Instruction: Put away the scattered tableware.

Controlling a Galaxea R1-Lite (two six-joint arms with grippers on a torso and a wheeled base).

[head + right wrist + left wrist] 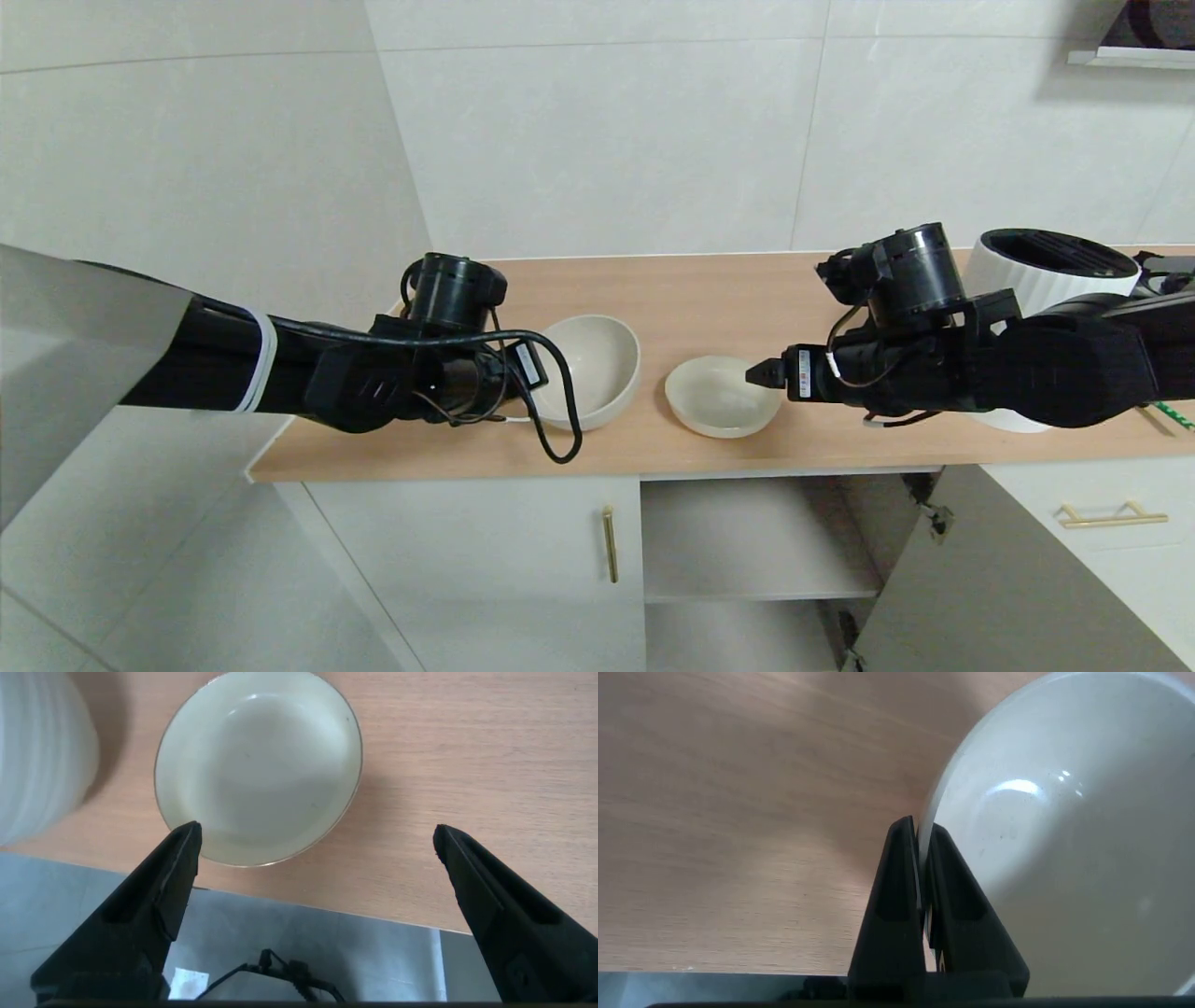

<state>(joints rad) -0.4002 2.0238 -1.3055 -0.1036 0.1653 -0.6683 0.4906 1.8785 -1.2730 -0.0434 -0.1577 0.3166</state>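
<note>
Table (719, 289): wood-topped; we see it running along the wall.
Wall (607, 131): large pale tiles, rising directly behind the table.
Ribbed container (1055, 266): white with a dark open top; we place it on the table's right end.
Drawer handle (1113, 515): brass-coloured, below the table's right front edge.

Bright, even light falls from above on the white tiled wall (607, 121) and the pale wooden desk (728, 299) — shadows are soft. The cabinet recess (747, 541) beneath is dimmer. Tile seams slant toward the head view's edges, and a grey panel (65, 355) at its left is blurred. A glare spot sits inside the large white ceramic bowl (1064, 859); the small cream shallow bowl (257, 765) throws a faint shadow on the wood. The right pincer (316, 829) has soft, out-of-focus black fingers (154, 896).
</note>
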